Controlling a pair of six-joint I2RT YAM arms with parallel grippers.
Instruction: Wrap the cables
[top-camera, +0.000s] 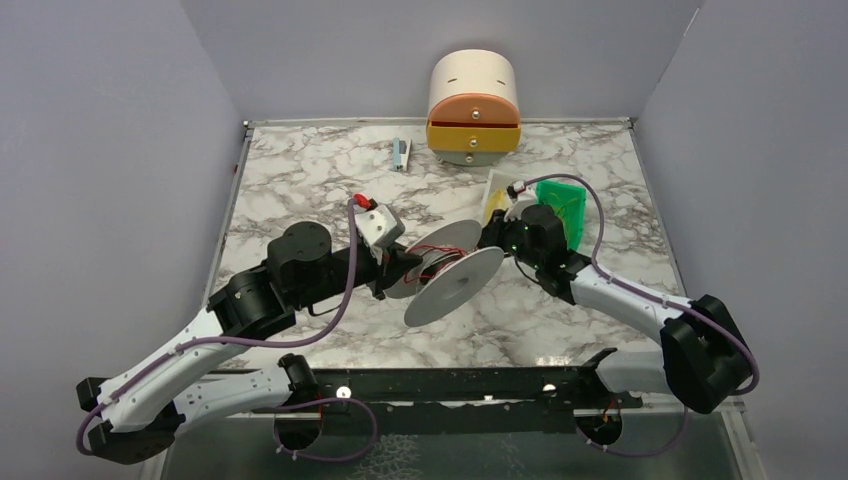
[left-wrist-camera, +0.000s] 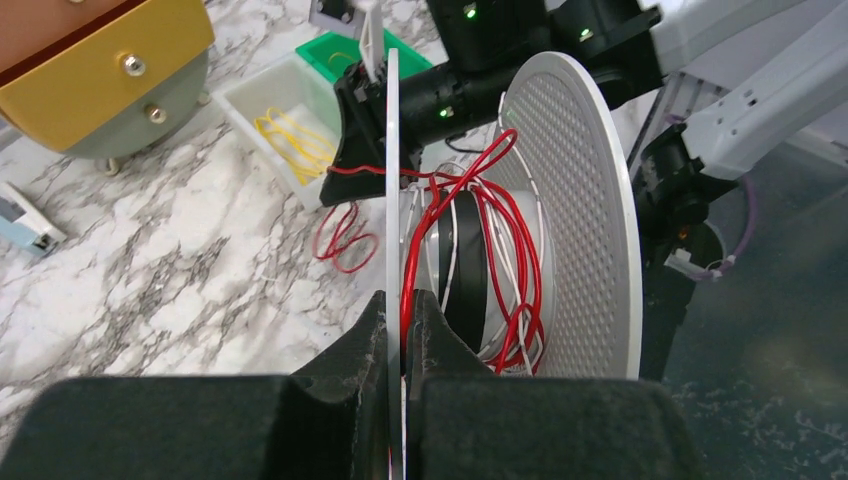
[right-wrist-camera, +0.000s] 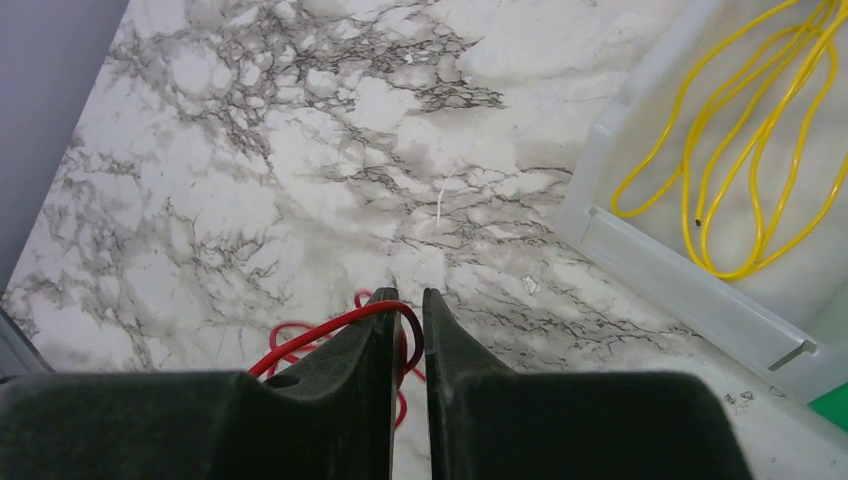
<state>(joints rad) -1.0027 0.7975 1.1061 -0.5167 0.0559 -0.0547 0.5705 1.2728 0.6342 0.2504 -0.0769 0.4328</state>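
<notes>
A white spool with two round flanges (top-camera: 455, 285) is held off the marble between the arms. Red cables (left-wrist-camera: 490, 230) and some white wire lie in loose turns round its black core. My left gripper (left-wrist-camera: 402, 300) is shut on the edge of the thin flange (left-wrist-camera: 392, 150), with a red strand beside it; the perforated flange (left-wrist-camera: 580, 200) stands to the right. My right gripper (right-wrist-camera: 410, 298) is at the spool's far side (top-camera: 495, 235), slightly open. A red cable (right-wrist-camera: 320, 328) arches over its left finger and dips into the narrow gap. Loose red loops (left-wrist-camera: 340, 240) rest on the table.
A clear tray (right-wrist-camera: 690, 265) holding yellow wires sits at the right, beside a green bin (top-camera: 562, 205). A round cream and yellow drawer unit (top-camera: 472, 110) stands at the back wall. A small pale object (top-camera: 401, 153) lies to the left of the drawer unit.
</notes>
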